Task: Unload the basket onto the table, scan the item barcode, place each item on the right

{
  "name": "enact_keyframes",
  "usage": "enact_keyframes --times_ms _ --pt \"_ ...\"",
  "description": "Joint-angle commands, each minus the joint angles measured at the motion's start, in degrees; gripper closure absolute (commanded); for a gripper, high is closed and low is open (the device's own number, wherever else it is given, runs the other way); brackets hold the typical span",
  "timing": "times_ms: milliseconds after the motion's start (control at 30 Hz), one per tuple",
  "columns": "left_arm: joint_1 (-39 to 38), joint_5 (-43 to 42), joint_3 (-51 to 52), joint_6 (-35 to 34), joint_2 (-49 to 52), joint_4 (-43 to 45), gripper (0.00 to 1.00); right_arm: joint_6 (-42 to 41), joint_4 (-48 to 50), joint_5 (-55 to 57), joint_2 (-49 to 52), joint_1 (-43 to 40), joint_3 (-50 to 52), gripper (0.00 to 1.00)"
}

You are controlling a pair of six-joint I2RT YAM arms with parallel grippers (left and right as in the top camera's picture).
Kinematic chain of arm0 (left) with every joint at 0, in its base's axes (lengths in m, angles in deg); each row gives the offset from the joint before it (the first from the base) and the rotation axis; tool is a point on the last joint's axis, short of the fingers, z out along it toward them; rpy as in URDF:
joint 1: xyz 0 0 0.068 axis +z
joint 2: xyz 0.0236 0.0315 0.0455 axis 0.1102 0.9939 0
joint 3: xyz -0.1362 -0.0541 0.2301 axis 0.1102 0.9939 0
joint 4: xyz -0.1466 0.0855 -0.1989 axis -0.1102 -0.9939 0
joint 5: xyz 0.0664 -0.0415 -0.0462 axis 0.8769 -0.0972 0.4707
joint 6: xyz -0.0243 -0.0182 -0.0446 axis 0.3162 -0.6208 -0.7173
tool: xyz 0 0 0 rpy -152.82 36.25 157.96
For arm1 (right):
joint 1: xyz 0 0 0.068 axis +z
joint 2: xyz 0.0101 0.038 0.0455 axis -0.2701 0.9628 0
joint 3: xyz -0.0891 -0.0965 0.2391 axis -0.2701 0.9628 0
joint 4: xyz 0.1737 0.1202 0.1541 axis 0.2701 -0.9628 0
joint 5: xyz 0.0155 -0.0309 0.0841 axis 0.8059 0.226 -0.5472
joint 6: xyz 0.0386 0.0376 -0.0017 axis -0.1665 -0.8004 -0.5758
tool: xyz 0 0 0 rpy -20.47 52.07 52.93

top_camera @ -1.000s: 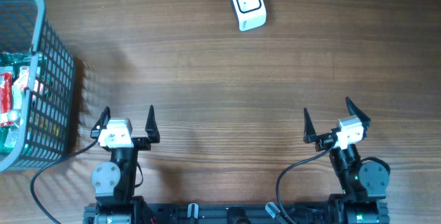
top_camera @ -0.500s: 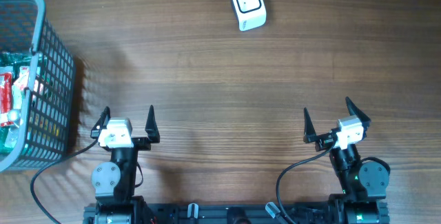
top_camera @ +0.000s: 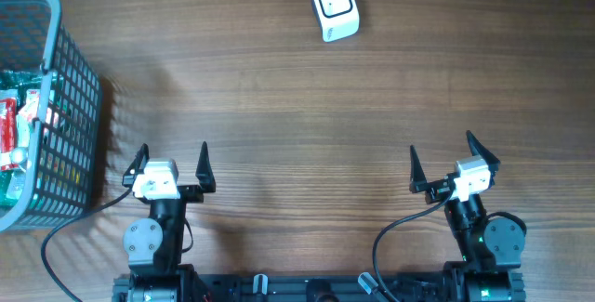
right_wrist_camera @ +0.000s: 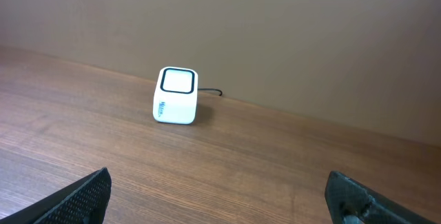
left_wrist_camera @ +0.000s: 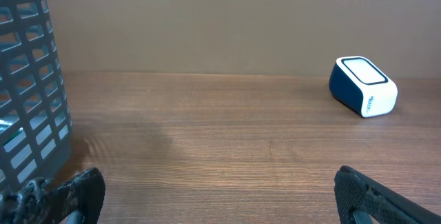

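The left pincer (top_camera: 174, 153) and right pincer (top_camera: 442, 146) gape wide, holding nothing. The basket (top_camera: 82, 88) runs off the edge, and its bars half hide the packets (top_camera: 20, 86) inside.

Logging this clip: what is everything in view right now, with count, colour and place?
table: one, brown wood, under everything.
basket: one, grey plastic mesh, far left edge, partly out of frame.
packaged items: several, green and red, inside the basket; exact count not clear.
barcode scanner: one, white with a dark-rimmed window on top, far centre of the table, standing alone.
scanner cable: one, dark, leaving the back of the scanner.
left gripper: one, black fingers on a white body, near edge on the left, open, empty.
right gripper: one, same colours, near edge on the right, open, empty.
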Motion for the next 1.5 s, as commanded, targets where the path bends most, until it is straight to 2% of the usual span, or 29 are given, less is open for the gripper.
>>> enact_keyframes --times_ms 0,533,633,733,767,933,1100,1200,1300,1333,1433,1467 --pt "0.33 -1.53 0.04 0.66 0.17 -0.46 0.00 -0.04 0.48 -0.28 0.31 -0.13 0.07 0.00" --pt "0.33 -0.87 0.04 0.66 0.17 -0.35 0.00 -0.04 0.48 -0.28 0.31 -0.13 0.07 0.01" --pt "0.33 -2.47 0.04 0.42 0.17 1.97 0.00 -0.04 0.48 -0.28 0.31 -0.13 0.07 0.00" --pt "0.33 -2.38 0.04 0.44 0.28 -0.33 0.00 -0.09 0.48 -0.28 0.31 -0.13 0.07 0.00" --pt "0.37 -2.16 0.04 2.14 0.28 1.27 0.00 -0.07 0.48 -0.28 0.31 -0.13 0.07 0.00" --pt "0.33 -6.69 -0.17 1.27 0.28 9.27 0.00 -0.07 0.48 -0.28 0.31 -0.13 0.07 0.00" --pt "0.33 -6.73 -3.17 1.27 0.28 10.78 0.00 -0.07 0.48 -0.28 0.31 -0.13 0.07 0.00" --pt "0.33 -9.16 -4.22 1.01 0.28 17.92 0.00 -0.04 0.48 -0.28 0.31 -0.13 0.07 0.00" --pt "0.33 -9.46 -4.52 -6.25 0.28 29.20 0.00 -0.07 0.48 -0.28 0.31 -0.13 0.07 0.00" --pt "0.33 -9.44 -5.57 -8.50 0.28 29.97 0.00 -0.07 0.48 -0.28 0.31 -0.13 0.07 0.00" --pt "0.33 -9.42 -12.81 -14.53 0.31 23.43 0.00 -0.07 0.48 -0.28 0.31 -0.13 0.07 0.00" --pt "0.33 -9.42 -17.14 -15.04 0.55 17.55 0.00 -0.07 0.48 -0.28 0.31 -0.13 0.07 0.00"
